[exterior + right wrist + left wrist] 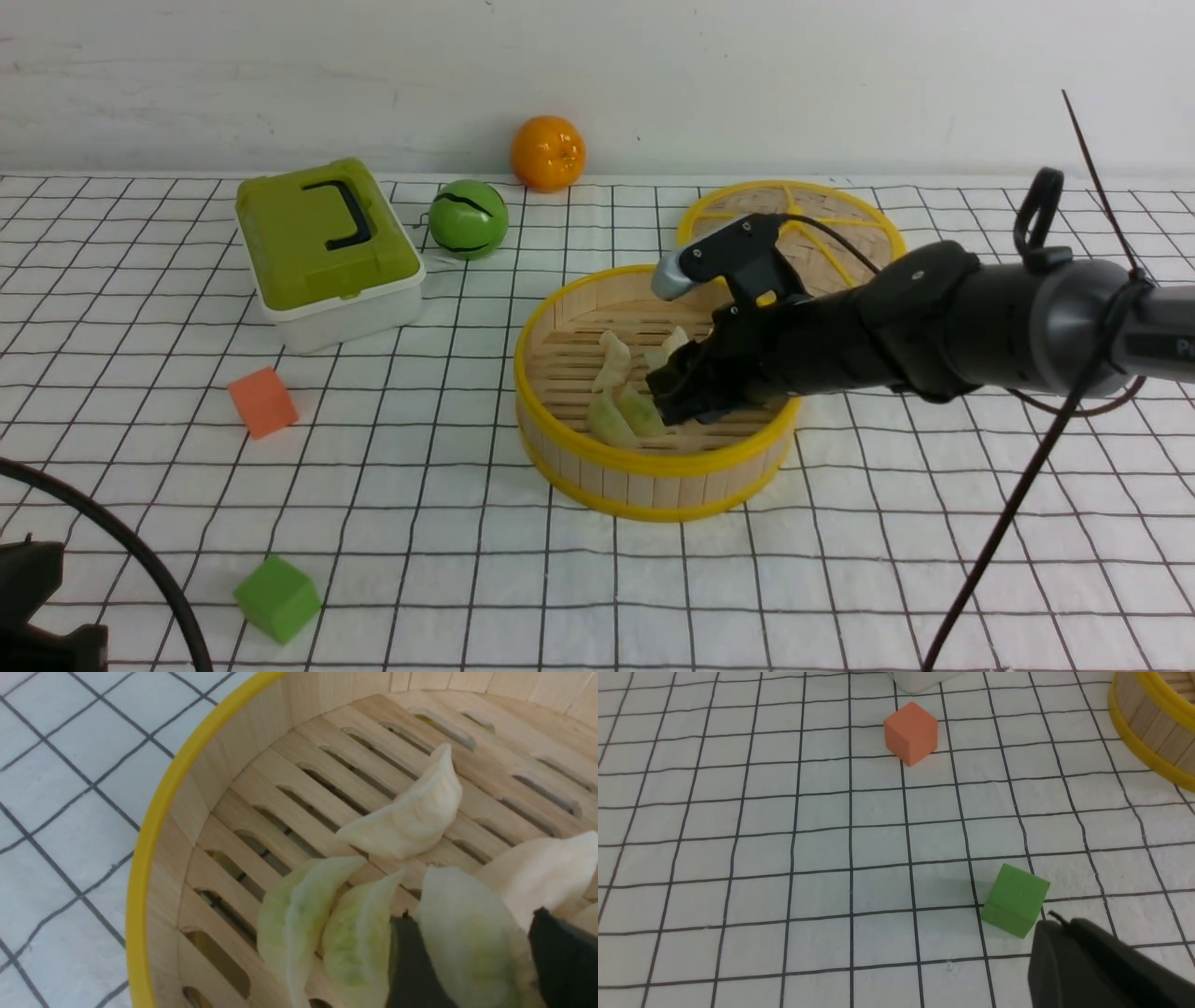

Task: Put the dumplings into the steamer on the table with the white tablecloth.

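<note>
The steamer point(653, 485) stands on the table with the white tablecloth point(420, 485). Several dumplings lie on its slatted floor: a cream one point(411, 816), two yellow-green ones point(289, 914) point(355, 933) side by side, and another cream one point(542, 872). My right gripper point(665, 401) reaches down inside the steamer point(140, 882). A yellow-green dumpling point(467, 942) stands between its fingers point(411, 970), touching both, and the right gripper point(473, 914) is partly open around it. My left gripper point(1052, 924) is shut and empty, well above the cloth beside the green cube point(1014, 900).
The woven lid point(794, 215) lies behind the steamer. A green-lidded box point(322, 243), a green ball point(469, 219) and an orange point(548, 152) stand at the back left. An orange cube point(263, 401) and the green cube point(276, 597) lie on the left.
</note>
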Controlling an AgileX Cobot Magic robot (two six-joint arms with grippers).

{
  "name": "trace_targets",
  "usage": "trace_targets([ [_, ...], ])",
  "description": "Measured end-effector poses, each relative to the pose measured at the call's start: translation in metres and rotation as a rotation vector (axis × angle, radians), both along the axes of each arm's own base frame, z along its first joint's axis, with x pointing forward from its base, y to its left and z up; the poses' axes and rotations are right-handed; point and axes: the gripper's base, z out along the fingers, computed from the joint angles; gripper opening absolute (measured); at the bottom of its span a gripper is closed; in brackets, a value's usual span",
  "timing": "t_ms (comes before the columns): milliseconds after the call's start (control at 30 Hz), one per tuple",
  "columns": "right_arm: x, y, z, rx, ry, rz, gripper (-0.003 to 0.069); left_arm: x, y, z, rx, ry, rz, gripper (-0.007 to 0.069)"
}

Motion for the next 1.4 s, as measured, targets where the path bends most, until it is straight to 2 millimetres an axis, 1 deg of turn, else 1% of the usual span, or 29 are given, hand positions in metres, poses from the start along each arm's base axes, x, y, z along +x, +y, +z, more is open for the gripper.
trace_targets([
  [100, -0.002, -0.001, 0.008, -0.006, -0.023, 0.01, 0.0386, 0.0, 0.0, 0.0, 0.0, 0.0, 0.0, 0.0003],
  [133, -0.002, -0.001, 0.01, -0.005, -0.026, 0.01, 0.0391, 0.0, 0.0, 0.0, 0.0, 0.0, 0.0, 0.0003],
  [233, -0.004, -0.003, 0.025, 0.003, -0.068, -0.001, 0.0433, 0.0, 0.0, 0.0, 0.0, 0.0, 0.0, 0.0003],
  [300, -0.004, -0.004, 0.032, 0.006, -0.087, -0.009, 0.0447, 0.0, 0.0, 0.0, 0.0, 0.0, 0.0, 0.0003],
  [333, -0.005, -0.006, 0.039, 0.01, -0.105, -0.015, 0.0458, 0.0, 0.0, 0.0, 0.0, 0.0, 0.0, 0.0003],
  [367, -0.006, -0.006, 0.041, 0.012, -0.11, -0.016, 0.0458, 0.0, 0.0, 0.0, 0.0, 0.0, 0.0, 0.0003],
  [467, -0.011, -0.013, 0.065, 0.031, -0.161, -0.023, 0.0444, 0.0, 0.0, 0.0, 0.0, 0.0, 0.0, 0.0006],
  [500, -0.013, -0.017, 0.076, 0.039, -0.185, -0.026, 0.0424, 0.0, 0.0, 0.0, 0.0, 0.0, 0.0, 0.0007],
  [533, -0.017, -0.023, 0.092, 0.048, -0.219, -0.026, 0.0388, 0.0, 0.0, 0.0, -0.001, -0.002, -0.002, 0.0008],
  [567, -0.019, -0.025, 0.098, 0.052, -0.23, -0.024, 0.0372, 0.0, 0.0, 0.0, -0.001, -0.003, -0.002, 0.0008],
  [600, -0.025, -0.03, 0.113, 0.061, -0.261, -0.016, 0.0337, 0.0, 0.0, 0.0, -0.003, -0.005, -0.004, 0.0008],
  [633, -0.035, -0.041, 0.136, 0.07, -0.302, -0.005, 0.025, 0.0, -0.001, 0.001, -0.007, -0.011, -0.009, 0.0008],
  [700, -0.054, -0.063, 0.172, 0.073, -0.364, 0.0, 0.0121, 0.001, -0.002, 0.002, -0.013, -0.021, -0.018, 0.0008],
  [733, -0.062, -0.072, 0.183, 0.059, -0.378, 0.008, 0.006, 0.001, -0.002, 0.002, -0.016, -0.024, -0.021, 0.0008],
  [767, -0.064, -0.077, 0.186, 0.054, -0.383, 0.002, 0.005, 0.001, -0.002, 0.002, -0.016, -0.025, -0.022, 0.0008],
  [800, -0.077, -0.094, 0.204, 0.019, -0.417, -0.013, 0.0, 0.001, -0.003, 0.002, -0.018, -0.028, -0.024, 0.0008],
  [867, -0.099, -0.127, 0.229, -0.043, -0.469, -0.098, -0.0019, 0.001, -0.003, 0.002, -0.019, -0.03, -0.026, 0.0008],
  [900, -0.101, -0.13, 0.231, -0.044, -0.474, -0.106, -0.0019, 0.001, -0.003, 0.002, -0.019, -0.03, -0.026, 0.0008],
  [933, -0.111, -0.155, 0.241, -0.069, -0.475, -0.206, -0.0019, 0.001, -0.003, 0.002, -0.019, -0.03, -0.026, 0.0011],
  [967, -0.12, -0.174, 0.246, -0.074, -0.462, -0.293, -0.0018, 0.001, -0.003, 0.002, -0.019, -0.03, -0.026, 0.0012],
  [1000, -0.125, -0.185, 0.248, -0.074, -0.44, -0.349, -0.0018, 0.001, -0.003, 0.002, -0.019, -0.03, -0.026, 0.0013],
  [1033, -0.128, -0.188, 0.249, -0.07, -0.434, -0.371, -0.0018, 0.001, -0.003, 0.002, -0.019, -0.03, -0.026, 0.0013],
  [1067, -0.137, -0.209, 0.251, -0.065, -0.387, -0.484, -0.0015, 0.001, -0.003, 0.002, -0.019, -0.03, -0.026, 0.0015],
  [1100, -0.138, -0.213, 0.251, -0.049, -0.375, -0.516, -0.0015, 0.001, -0.003, 0.002, -0.019, -0.03, -0.026, 0.0015],
  [1133, -0.145, -0.225, 0.251, -0.029, -0.334, -0.601, -0.0014, 0.001, -0.003, 0.002, -0.019, -0.03, -0.026, 0.0017],
  [1200, -0.151, -0.235, 0.249, 0.035, -0.267, -0.712, -0.0013, 0.001, -0.003, 0.002, -0.019, -0.03, -0.026, 0.002],
  [1233, -0.153, -0.237, 0.247, 0.062, -0.238, -0.746, -0.0013, 0.001, -0.003, 0.002, -0.019, -0.03, -0.026, 0.002],
  [1300, -0.155, -0.234, 0.243, 0.086, -0.169, -0.764, -0.0011, 0.001, -0.003, 0.002, -0.019, -0.03, -0.026, 0.002],
  [1400, -0.156, -0.22, 0.237, 0.057, -0.093, -0.707, -0.0012, 0.001, -0.003, 0.002, -0.019, -0.03, -0.026, 0.0024],
])
